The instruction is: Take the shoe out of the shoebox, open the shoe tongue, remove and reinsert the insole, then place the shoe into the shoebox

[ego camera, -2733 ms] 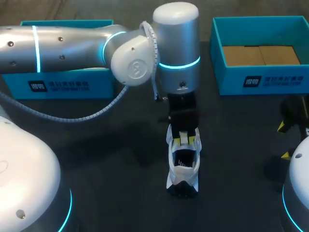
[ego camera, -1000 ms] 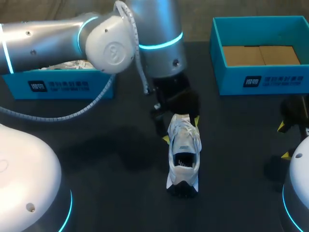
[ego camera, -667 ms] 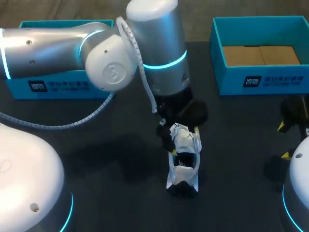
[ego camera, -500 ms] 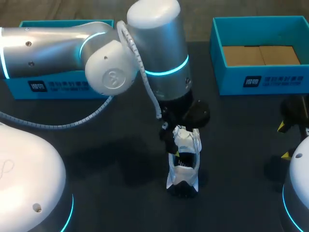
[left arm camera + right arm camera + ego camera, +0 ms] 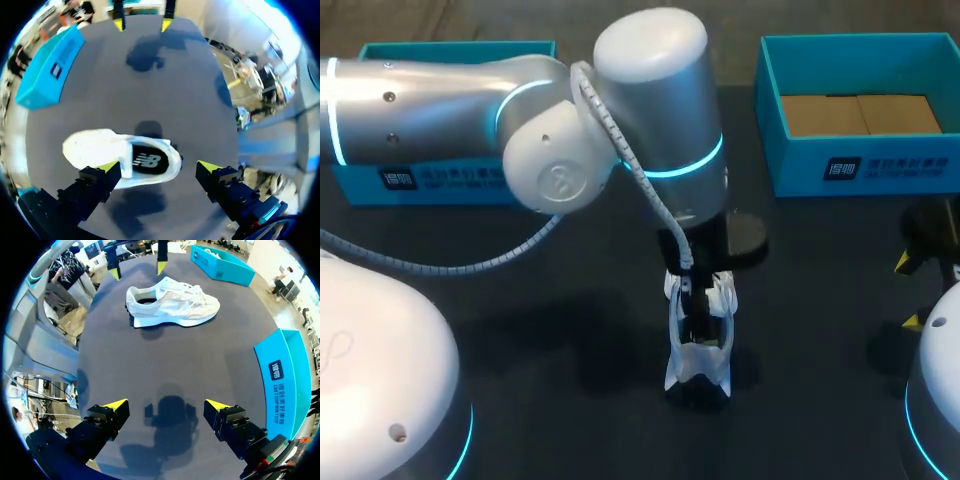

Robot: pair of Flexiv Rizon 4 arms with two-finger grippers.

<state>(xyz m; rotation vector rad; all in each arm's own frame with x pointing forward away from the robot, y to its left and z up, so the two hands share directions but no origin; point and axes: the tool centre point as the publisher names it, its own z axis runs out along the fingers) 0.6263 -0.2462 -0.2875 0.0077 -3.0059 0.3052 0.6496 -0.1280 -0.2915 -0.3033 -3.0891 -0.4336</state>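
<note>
The left gripper (image 5: 159,167) is hanging wide open and empty over the shoe (image 5: 100,150) standing loose in the middle of the table (image 5: 550,300). If it is coming down off-centre, as far as I can tell, a finger is likely shoving or tipping the shoe rather than catching the insole (image 5: 148,161), while the right gripper (image 5: 166,404) is sitting open and empty well apart.

A white shoe (image 5: 698,350) is seen on the dark tabletop (image 5: 570,330) near its middle, heel toward the robot. The left arm (image 5: 650,130) is stretched in from the left, its wrist held directly over the shoe, so its jaws are largely hidden. Two teal shoeboxes are set at the back: the left shoebox (image 5: 450,178) is partly covered by the arm, and the right shoebox (image 5: 860,165) is floored with brown cardboard. The yellow-tipped jaws of the right arm (image 5: 932,235) are seen at the right edge.
</note>
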